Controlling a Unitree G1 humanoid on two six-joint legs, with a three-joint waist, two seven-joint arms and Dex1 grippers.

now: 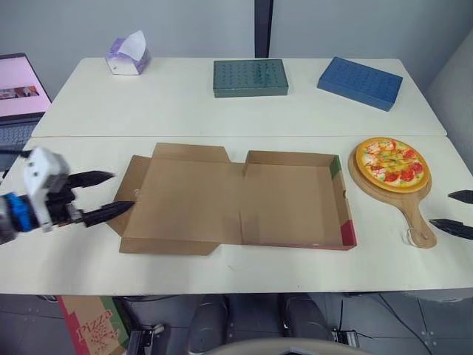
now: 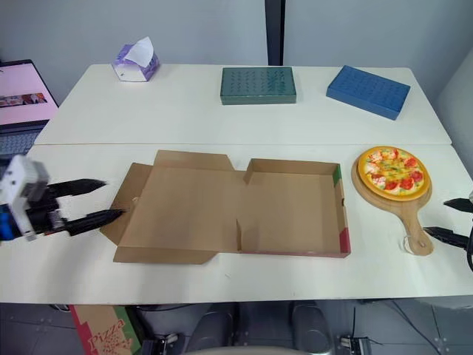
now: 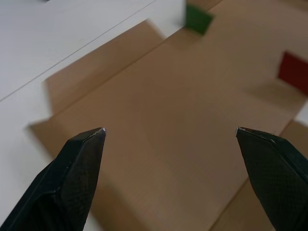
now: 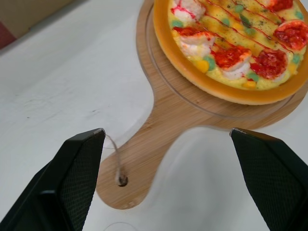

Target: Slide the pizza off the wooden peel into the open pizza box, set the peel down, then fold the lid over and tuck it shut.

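— Where is the pizza (image 1: 391, 164)?
— On the round head of the wooden peel (image 1: 414, 214), at the right end of the near worktop (image 1: 222, 266). It is whole, with an orange crust and red, white and green toppings. The peel's handle points toward the near edge, and a thin cord (image 4: 114, 155) runs through the hole at its end.

— And the pizza box (image 1: 292, 198)?
— Just left of the peel, lying open and flat in the middle of the near worktop. The tray is the right half, with red and green on its right wall. The lid (image 1: 185, 198) is spread out to the left, flaps unfolded. There is nothing in the tray.

— The right pincer (image 1: 440, 208)?
— Released, fingers spread wide, just right of the handle's end and gripping nothing.

— The left pincer (image 1: 123, 189)?
— Also released, fingers apart, tips at the lid's left flap. I cannot tell whether they touch the cardboard.

— What else is around?
— On the far worktop (image 1: 185, 103) there is a tissue box (image 1: 127, 56) at the left, a dark green box (image 1: 250, 77) in the middle and a blue box (image 1: 360, 82) at the right. A laptop (image 1: 18, 89) with a pink screen sits off to the far left. Cardboard printed "Pizza" (image 1: 94, 324) lies below the near edge.
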